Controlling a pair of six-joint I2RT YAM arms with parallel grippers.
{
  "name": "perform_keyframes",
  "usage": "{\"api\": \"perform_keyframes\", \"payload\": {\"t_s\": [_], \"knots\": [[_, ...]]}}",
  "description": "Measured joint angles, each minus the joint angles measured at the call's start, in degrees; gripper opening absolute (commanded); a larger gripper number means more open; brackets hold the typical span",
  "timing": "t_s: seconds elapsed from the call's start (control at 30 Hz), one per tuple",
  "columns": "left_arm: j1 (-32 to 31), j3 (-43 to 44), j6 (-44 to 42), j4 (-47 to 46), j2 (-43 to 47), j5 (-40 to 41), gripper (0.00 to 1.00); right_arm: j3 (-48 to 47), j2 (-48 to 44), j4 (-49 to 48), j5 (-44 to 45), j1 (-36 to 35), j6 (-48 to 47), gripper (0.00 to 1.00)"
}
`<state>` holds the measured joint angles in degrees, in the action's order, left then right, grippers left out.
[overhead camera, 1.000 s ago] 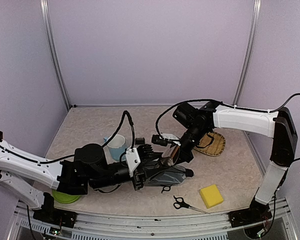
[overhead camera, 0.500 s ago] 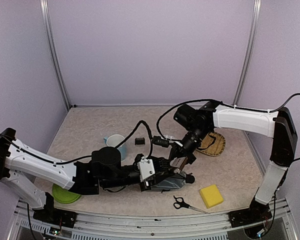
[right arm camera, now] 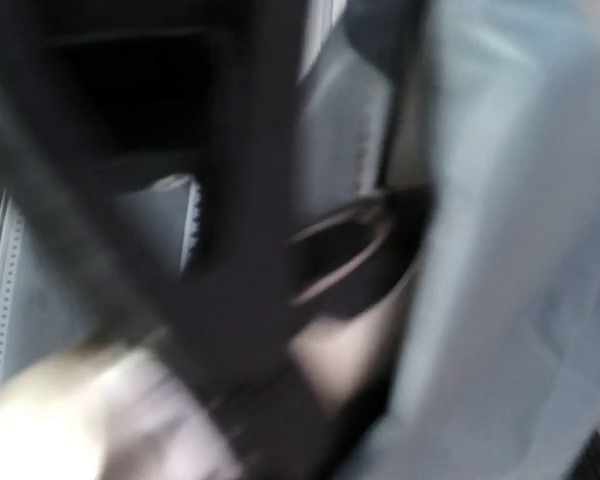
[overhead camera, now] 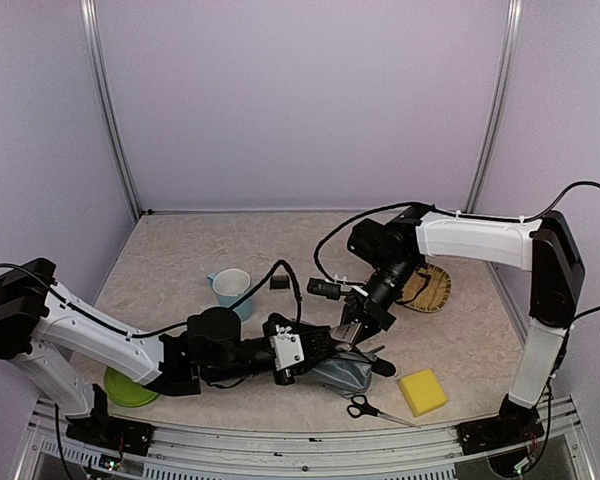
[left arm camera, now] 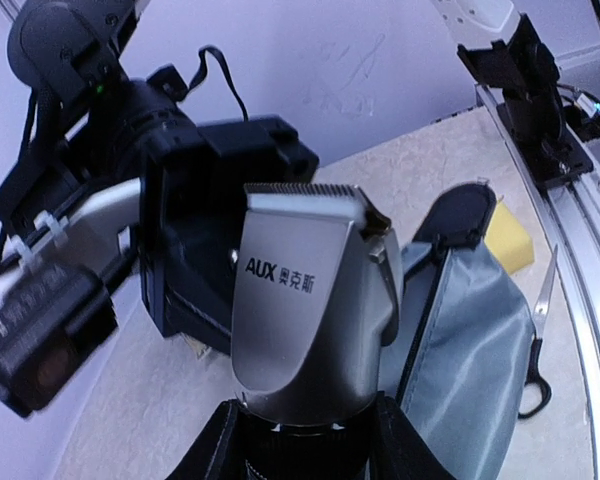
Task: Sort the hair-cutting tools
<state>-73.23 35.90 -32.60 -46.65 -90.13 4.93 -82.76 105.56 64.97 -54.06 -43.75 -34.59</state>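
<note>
Beige speckled table (overhead camera: 180,250), lilac walls (overhead camera: 300,100) on three sides.

Progress: early to mid, as I judge it. A grey pouch (overhead camera: 348,376) lies near the front centre w/ its zip mouth open, apparently the place the tools go. The clipper (left arm camera: 305,290) isn't in yet: it is off the table in the left gripper (overhead camera: 298,352), blade end toward the pouch mouth and just beside it. One pair of scissors (overhead camera: 370,408) lies loose on the table between pouch and yellow sponge (overhead camera: 421,391). The black block (overhead camera: 278,283) sits alone further back, just beside the blue cup (overhead camera: 232,288). The 2nd pair can't be found; the right wrist view is too blurred to tell if dark loops there are handles. So clipper, scissors and block are left.

Pose: L arm lies low, stretched rightward along the near side over a green plate (overhead camera: 130,392), wrist roughly level, fingers (left arm camera: 215,445) clamped on the clipper's black lower body. R arm reaches in from the right, forearm coming left past a woven tray (overhead camera: 428,288), wrist dipped to the pouch's far edge. Right gripper (overhead camera: 365,322) is fully closed; whether it pinches the pouch rim I can't tell.
</note>
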Motion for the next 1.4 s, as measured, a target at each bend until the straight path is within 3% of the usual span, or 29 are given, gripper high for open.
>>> {"api": "perform_keyframes", "payload": {"t_s": [0.3,0.37,0.47,0.87,1.2,1.27,1.4], "knots": [[2.6,-1.5,3.1,0.5,-3.4,1.3,0.0,-1.6,1.9,-0.8,1.1,3.4,0.9,0.01],[2.6,0.2,3.9,2.3,-5.2,2.7,0.0,-3.1,2.7,-1.7,2.6,4.8,2.2,0.08],[2.6,2.4,5.7,5.2,-7.3,4.9,0.0,-4.3,2.9,-3.5,4.1,7.6,4.5,0.28],[2.8,6.6,12.7,13.3,-10.2,8.0,0.0,3.2,-1.0,-8.1,8.0,14.6,8.6,0.61],[2.8,7.6,15.9,17.5,-9.0,6.3,0.0,9.4,-2.3,-4.5,6.8,14.6,6.6,0.6],[2.8,7.6,16.1,18.3,-8.5,5.8,0.0,9.8,-2.3,-4.5,6.7,14.6,6.6,0.53],[2.8,7.6,16.2,19.5,-7.7,5.4,0.0,10.0,-2.3,-3.5,4.9,14.6,5.0,0.27]]}}
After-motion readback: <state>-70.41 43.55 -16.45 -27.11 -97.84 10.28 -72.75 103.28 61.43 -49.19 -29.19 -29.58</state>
